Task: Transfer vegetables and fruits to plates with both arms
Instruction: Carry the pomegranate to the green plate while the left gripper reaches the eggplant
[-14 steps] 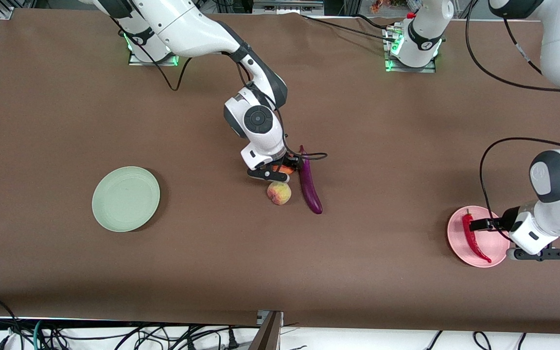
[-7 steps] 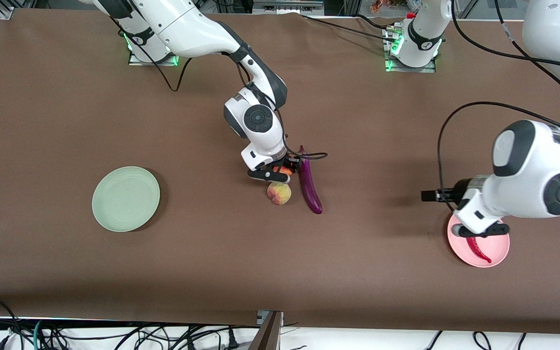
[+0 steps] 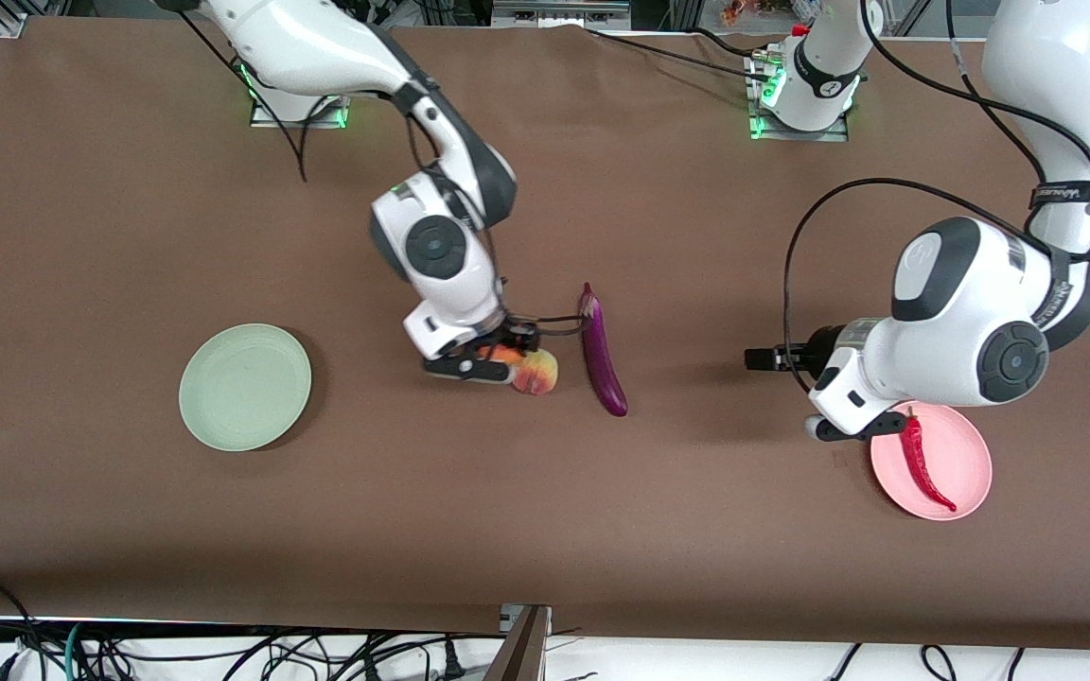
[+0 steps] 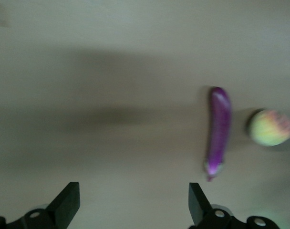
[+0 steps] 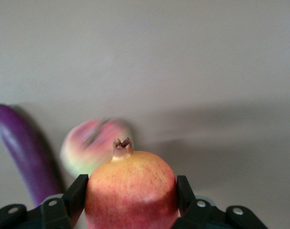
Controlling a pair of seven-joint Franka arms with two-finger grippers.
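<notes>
Pink plate [image 3: 966,473], nearest the front camera, at the left arm's end of the surface; red chili [image 3: 922,465] lies in it. Left hand [image 4: 134,210] hangs over bare surface just beside that plate's rim, fingers spread wide, grasping nothing.

Green plate [image 3: 244,386] sits bare at the right arm's end.

Mid-surface: peach [image 3: 536,372] rests on the cloth, eggplant [image 3: 602,355] just beside it toward the left arm's end, long axis running near-to-far, stem cap at the farther end.

Right hand [image 5: 130,202] is over the surface touching-close to the peach, clenched on the pomegranate [image 5: 131,190], crown pointing away from the wrist.

Judgement: the green plate lies from the right hand toward its own end, well apart, path unobstructed. Eggplant is the left arm's likely next pick; a grip across its long axis suits.
</notes>
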